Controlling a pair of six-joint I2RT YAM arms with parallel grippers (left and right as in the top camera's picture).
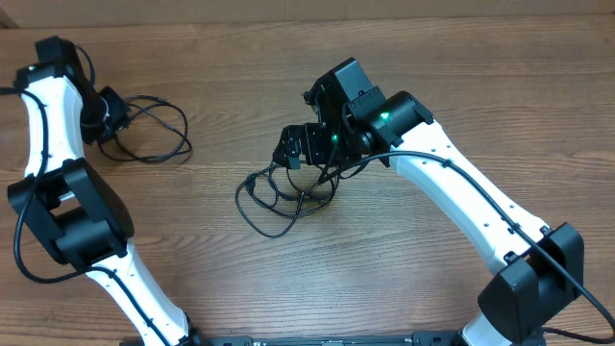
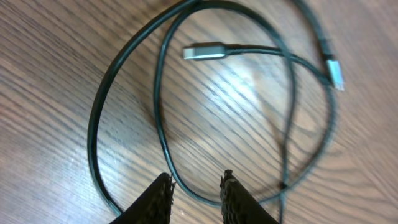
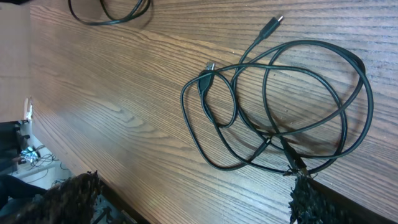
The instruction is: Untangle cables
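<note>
One thin black cable [image 1: 159, 130] lies as a separate loop at the far left, and its silvery plug [image 2: 202, 51] rests inside the loop. My left gripper [image 1: 113, 113] sits at that loop's left edge. In the left wrist view its fingers stand slightly apart [image 2: 196, 186], and a strand of the loop passes on the table between the tips, gripped by neither. The remaining cables [image 1: 288, 197] form a tangled bundle [image 3: 273, 106] at the table's middle. My right gripper [image 1: 293, 149] hovers just behind the bundle, wide open [image 3: 193, 193] and empty, its fingertips well above the strands.
The wooden table's edge [image 3: 74, 168] runs along the lower left of the right wrist view, with clutter [image 3: 18, 149] beyond it. Thick black arm wires [image 1: 29, 259] hang beside the left arm's base. The separated loop [image 3: 112, 12] shows at the top of that view.
</note>
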